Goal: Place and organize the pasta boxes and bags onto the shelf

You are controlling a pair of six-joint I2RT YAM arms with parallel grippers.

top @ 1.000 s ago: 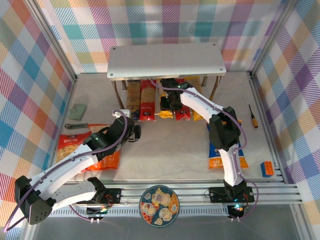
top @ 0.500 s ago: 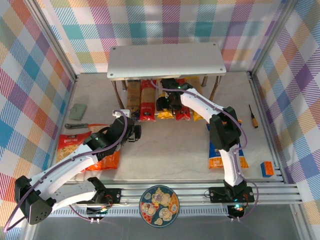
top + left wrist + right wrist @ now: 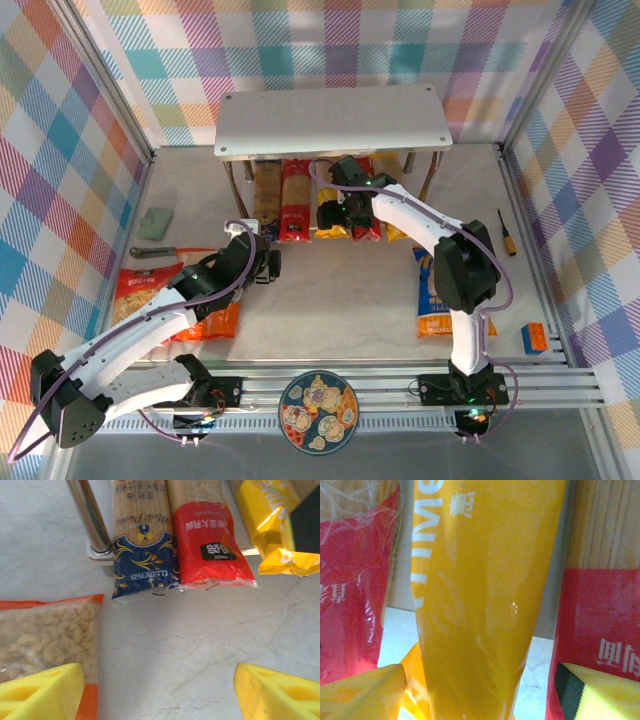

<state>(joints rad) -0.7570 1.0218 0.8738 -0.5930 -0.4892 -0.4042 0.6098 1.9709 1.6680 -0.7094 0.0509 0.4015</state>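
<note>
Yellow pasta pack [image 3: 480,605]: just released, stowed under shelf [image 3: 330,118].
My right gripper [image 3: 479,682] now wide around it; left gripper [image 3: 160,682] wide, empty.

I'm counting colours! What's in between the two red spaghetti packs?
A yellow spaghetti pack lies between them, seen close up in the right wrist view.

The tan-brown spaghetti pack [image 3: 142,540] is showing "SPAGHETTI" in white on its blue end. The red pack [image 3: 210,545] beside it is carrying white Chinese characters. The yellow pack [image 3: 480,595] is bearing large white letters, cut off.
</note>
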